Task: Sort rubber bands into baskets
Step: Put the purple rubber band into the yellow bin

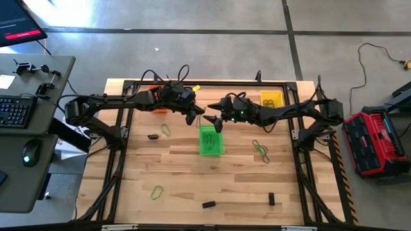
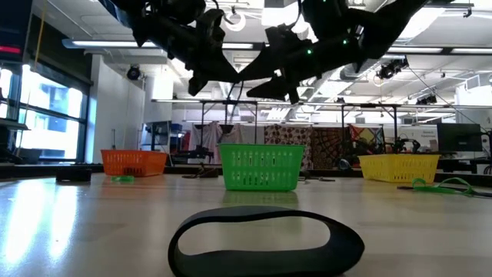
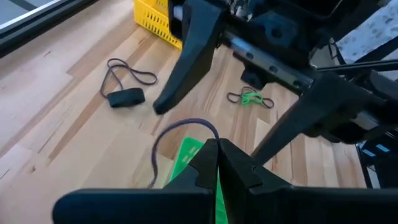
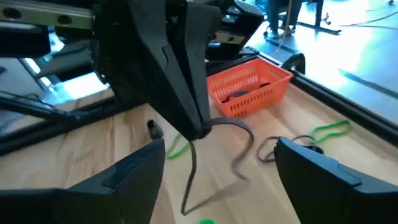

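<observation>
The thin dark rubber band is pinched only at its top, between the closed tips of the left claw, and the rest dangles loose in the air above the small green plastic basket. My worry is that green bin: if the left claw lets go here, the dark loop drops into a basket that, by colour, looks wrong for it. A slack loop like this could also swing and snag on the right claw, whose two fingers stand spread wide on either side of it, gripping nothing. If those fingers shut badly, they could catch only one strand, and the band would twist or spring away onto the wooden bench.

Both arms reach inward from their sides and meet over the middle of the bench, claws nearly tip to tip, well above the surface. The small orange plastic basket sits at the far edge behind the left arm, the small yellow plastic basket behind the right. Other loose bands, green and black, lie scattered on the boards.
</observation>
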Robot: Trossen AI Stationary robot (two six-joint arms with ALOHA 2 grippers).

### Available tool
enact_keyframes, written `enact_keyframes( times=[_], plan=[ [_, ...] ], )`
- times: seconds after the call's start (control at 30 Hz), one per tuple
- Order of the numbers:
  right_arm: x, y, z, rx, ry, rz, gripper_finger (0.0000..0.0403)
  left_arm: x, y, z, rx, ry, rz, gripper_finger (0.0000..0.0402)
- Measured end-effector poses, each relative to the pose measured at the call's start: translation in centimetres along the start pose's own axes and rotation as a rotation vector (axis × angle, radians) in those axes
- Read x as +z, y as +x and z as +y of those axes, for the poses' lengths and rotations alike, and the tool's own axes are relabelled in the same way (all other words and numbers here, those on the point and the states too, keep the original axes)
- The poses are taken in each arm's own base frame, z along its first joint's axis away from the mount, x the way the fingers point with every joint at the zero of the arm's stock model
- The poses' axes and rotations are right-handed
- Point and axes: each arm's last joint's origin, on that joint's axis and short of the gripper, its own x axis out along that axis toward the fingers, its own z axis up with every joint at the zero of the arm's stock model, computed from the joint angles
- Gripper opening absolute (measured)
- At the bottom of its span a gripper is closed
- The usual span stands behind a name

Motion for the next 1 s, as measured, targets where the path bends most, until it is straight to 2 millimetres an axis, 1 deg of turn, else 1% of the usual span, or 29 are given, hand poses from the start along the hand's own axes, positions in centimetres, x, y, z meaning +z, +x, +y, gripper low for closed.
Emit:
enact_keyframes(
  times=[0.13, 0.3, 0.53, 0.73, 1.0],
  plan=[
    [-0.4, 0.5, 0.2, 0.056, 0.019, -0.014, 0.0291, 0.0, 0.0, 0.0, 0.000, 0.001, 0.000, 0.0000],
    [-0.5, 1.0, 0.3, 0.072, 0.022, -0.054, 0.0291, 0.0, 0.0, 0.0, 0.000, 0.000, 0.000, 0.0000],
    [-1.2, 1.6, -0.1, 0.000, 0.019, -0.060, 0.0291, 0.0, 0.0, 0.0, -0.006, -0.003, 0.002, 0.0000],
    [-1.3, 1.6, -0.1, -0.008, 0.008, -0.061, 0.0291, 0.0, 0.0, 0.0, -0.009, -0.007, -0.002, 0.0000],
    [-1.3, 1.6, 0.1, 0.049, 0.032, -0.047, 0.0291, 0.4, 0.0, -0.1, 0.001, -0.011, -0.038, 0.0000]
  ],
)
